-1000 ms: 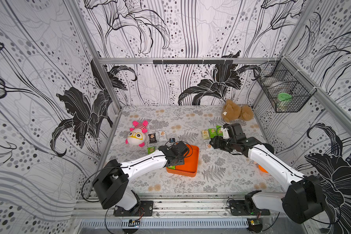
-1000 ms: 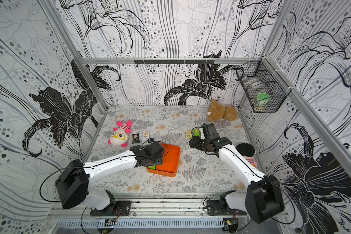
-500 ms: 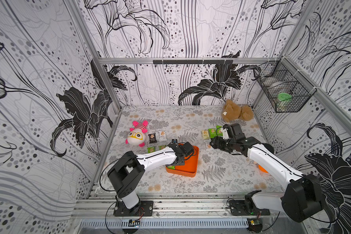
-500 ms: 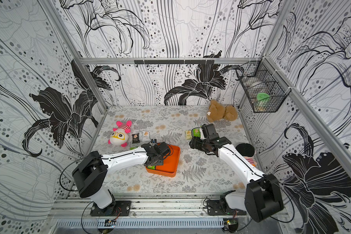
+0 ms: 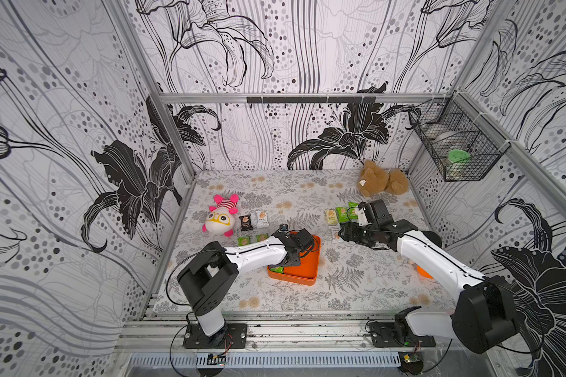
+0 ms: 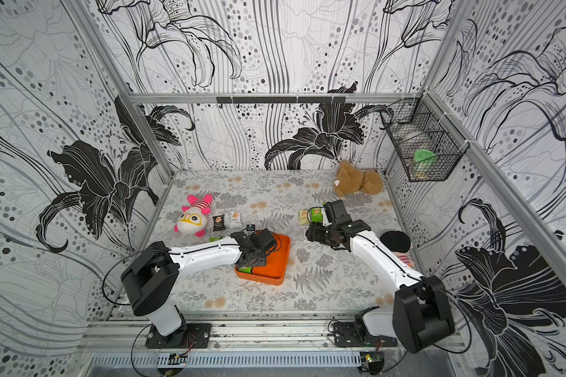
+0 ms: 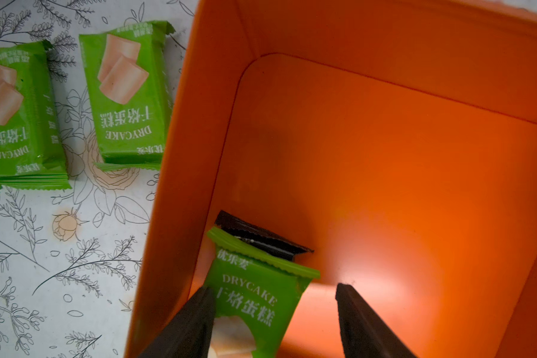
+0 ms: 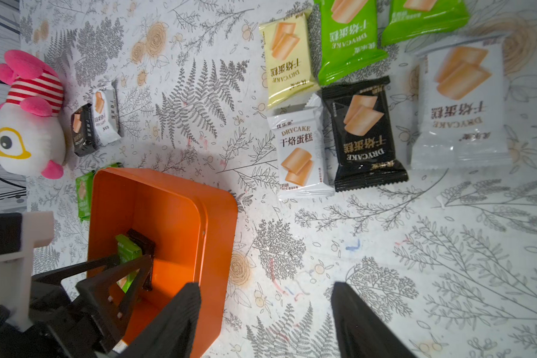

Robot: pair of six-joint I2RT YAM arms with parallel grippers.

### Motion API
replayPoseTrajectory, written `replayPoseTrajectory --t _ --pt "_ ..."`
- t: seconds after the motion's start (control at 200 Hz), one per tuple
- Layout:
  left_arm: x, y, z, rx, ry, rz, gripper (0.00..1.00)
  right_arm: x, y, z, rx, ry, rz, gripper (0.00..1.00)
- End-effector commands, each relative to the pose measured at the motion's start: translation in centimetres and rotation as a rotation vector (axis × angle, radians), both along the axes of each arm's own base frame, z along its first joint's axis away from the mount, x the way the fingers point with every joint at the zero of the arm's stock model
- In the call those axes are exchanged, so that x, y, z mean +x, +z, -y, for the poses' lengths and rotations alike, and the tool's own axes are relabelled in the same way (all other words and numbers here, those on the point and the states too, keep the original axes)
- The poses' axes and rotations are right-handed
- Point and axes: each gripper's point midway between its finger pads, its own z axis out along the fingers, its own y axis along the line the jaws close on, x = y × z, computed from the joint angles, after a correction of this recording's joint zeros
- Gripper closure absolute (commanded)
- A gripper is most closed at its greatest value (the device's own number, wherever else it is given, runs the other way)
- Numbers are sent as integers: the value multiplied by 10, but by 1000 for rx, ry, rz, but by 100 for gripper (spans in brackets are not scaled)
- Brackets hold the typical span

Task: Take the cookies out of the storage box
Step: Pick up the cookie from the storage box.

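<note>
1. With my left gripper (image 7: 274,287) down inside the orange storage box (image 7: 385,161), the jaws are partly spread and holding nothing. One finger (image 7: 193,322) looks to be right against the long edge of the green DRYCAKE packet (image 7: 261,276). The other stands clear of the opposite edge, over bare orange floor.
2. That green packet sits close to the box wall near a corner, overlapping a black packet (image 7: 261,240) that pokes out from under its crimped end. Those two are the only cookies I can see in the box.
3. Handling, as I judge it: a light, puffy film wrapper, slick and crinkly, with a brittle biscuit inside. It will probably skate away if pinched off-centre and crush if pinched hard.
4. Best hold, I reckon, is across the short width of the body at mid-length. The thin saw-toothed end seals would just fold.
5. Watch the wall: my near finger has little room between the packet and the orange side. The black one underneath could ride up too.
6. Outside, two green packets (image 7: 127,93) lie on the floral mat (image 7: 75,248) just beside the box. Two more packets (image 8: 106,114) sit by the pink plush toy (image 8: 28,130).
7. My right gripper (image 8: 265,284) hovers wide open and empty over the mat beside the box, with a cluster of packets (image 8: 301,152) beyond it.
</note>
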Motion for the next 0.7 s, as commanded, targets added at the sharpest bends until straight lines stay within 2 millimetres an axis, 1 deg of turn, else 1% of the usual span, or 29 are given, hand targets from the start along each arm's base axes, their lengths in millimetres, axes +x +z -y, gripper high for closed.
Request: replayPoseTrajectory --t 0.0,0.05,0.275,0.34,0.481,0.626,0.696 --pt "3 2 21 -46 -19 4 34 1 4 4 -35 9 8 27" --pt "4 6 22 -43 -19 5 34 1 3 4 -35 8 8 27" --pt "5 24 14 -7 -38 28 33 2 0 3 -28 6 5 27" --pt "4 24 12 6 -59 22 32 2 0 3 -27 8 3 27" --pt "2 17 8 41 -118 -5 32 4 1 2 -25 7 6 27" --pt "6 18 7 54 -193 -10 30 6 2 2 -26 4 2 27" --pt "10 18 3 68 -212 -11 29 6 2 2 -29 4 -1 27"
